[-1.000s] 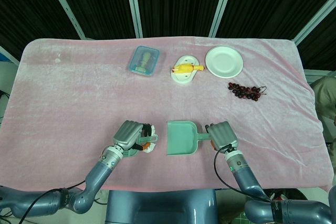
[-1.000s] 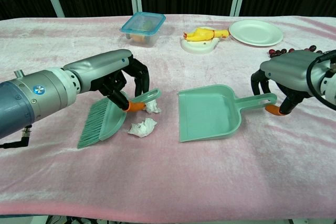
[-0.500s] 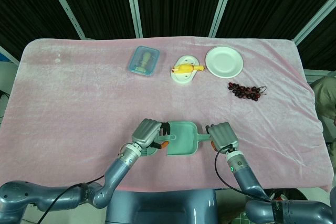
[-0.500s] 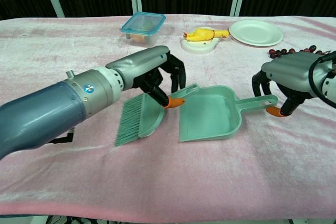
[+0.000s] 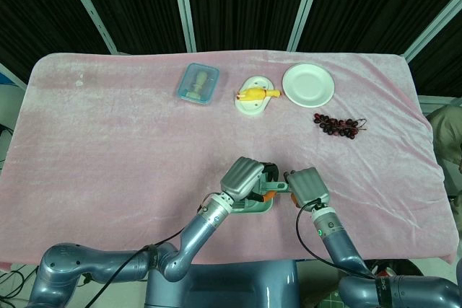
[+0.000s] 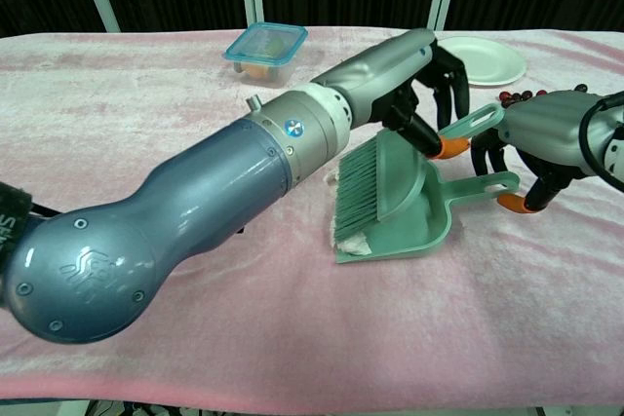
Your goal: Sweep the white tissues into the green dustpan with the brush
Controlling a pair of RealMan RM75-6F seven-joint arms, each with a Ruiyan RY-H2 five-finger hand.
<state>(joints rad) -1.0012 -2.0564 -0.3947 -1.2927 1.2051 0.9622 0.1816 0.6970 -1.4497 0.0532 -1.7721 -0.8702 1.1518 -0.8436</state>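
My left hand [image 6: 427,67] grips the green brush [image 6: 382,180] by its handle; the bristles stand inside the green dustpan [image 6: 434,229]. A bit of white tissue [image 6: 355,242] shows under the bristles at the pan's open edge. My right hand [image 6: 546,135] holds the dustpan's handle [image 6: 487,187] at the right. In the head view the left hand [image 5: 245,176] covers most of the dustpan [image 5: 253,207], right beside the right hand [image 5: 309,185]. No tissue is seen on the cloth left of the pan.
At the back of the pink cloth stand a lidded blue container [image 5: 198,83], a yellow rubber chicken [image 5: 258,94] on a white dish, and a white plate [image 5: 308,84]. Dark grapes [image 5: 336,125] lie at the right. My left arm [image 6: 224,192] spans the front left.
My left hand has carried the brush rightward across the cloth and into the dustpan, pushing the tissues along. The right hand and the dustpan have stayed put.
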